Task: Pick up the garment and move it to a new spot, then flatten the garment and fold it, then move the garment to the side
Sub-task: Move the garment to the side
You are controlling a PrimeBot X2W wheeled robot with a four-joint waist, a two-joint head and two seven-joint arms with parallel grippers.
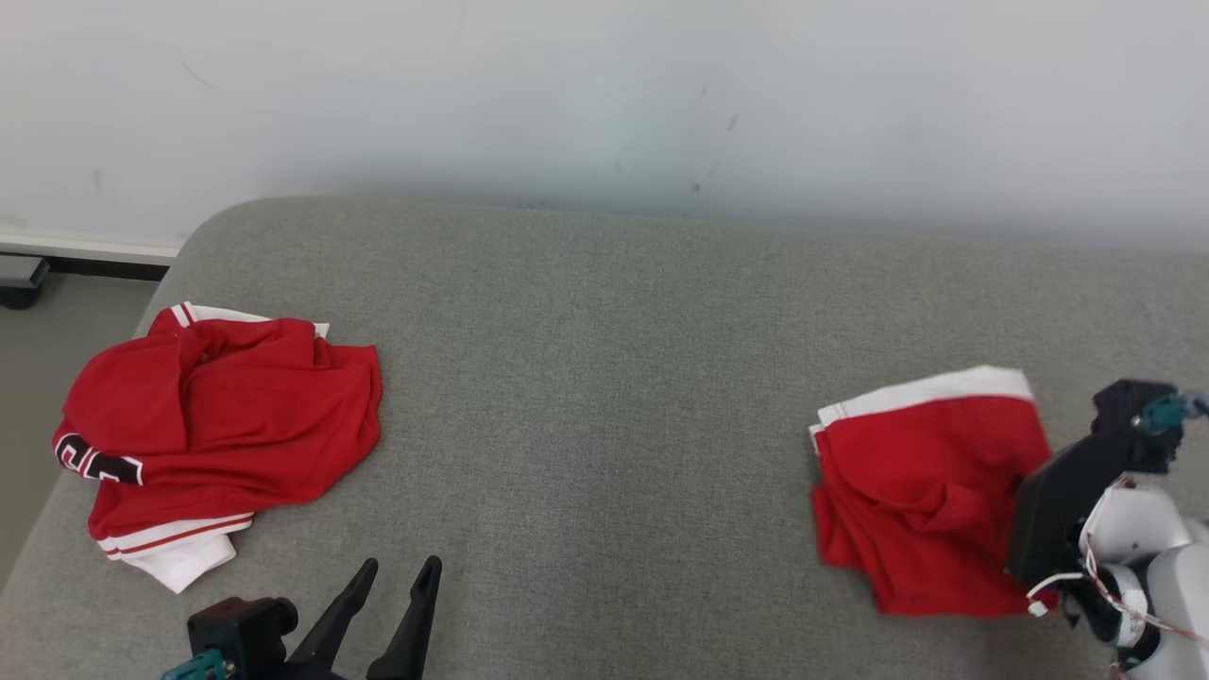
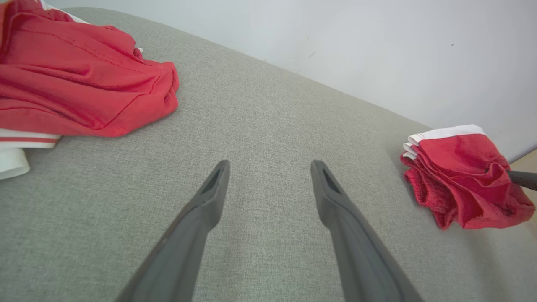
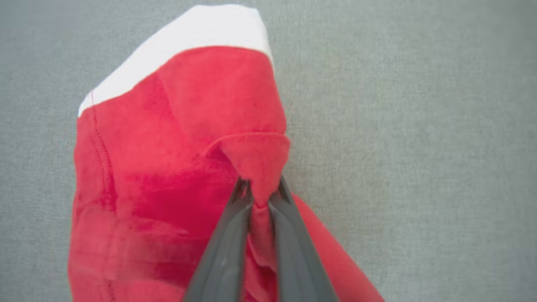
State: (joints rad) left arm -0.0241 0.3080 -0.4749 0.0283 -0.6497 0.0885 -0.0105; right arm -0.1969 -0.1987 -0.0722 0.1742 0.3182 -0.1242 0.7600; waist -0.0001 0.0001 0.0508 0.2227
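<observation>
A: So, where is the garment point(image 1: 930, 472) found, and how is it held?

B: It is held up above the right part of the grey cushion point(image 1: 604, 378), bunched into a stack, with a white band point(image 1: 930, 389) along its far edge. A small ridge of its top red layer is pinched between the fingers of the right gripper point(image 3: 260, 191), which are brought nearly together on it.

A: And the left gripper point(image 2: 270, 167)?

B: Its fingers are spread wide over bare cushion with nothing between them. It is well apart from both the garment and the crumpled red jersey point(image 1: 217, 406) at the left.

A: What could be spoilt from here?

B: Only a little cloth appears to be caught, likely just the top layer. If it is carried by that pinch, the lower layers could be allowed to fall open, and any folding would be undone. The ridge could also be pulled out from between the fingers, since it is thin where it is gripped.

A: Anything else?

B: In the left wrist view the stack seems to be hung in the air near the right edge of the view. No support can be expected from the other side, with the left gripper so far off.
</observation>
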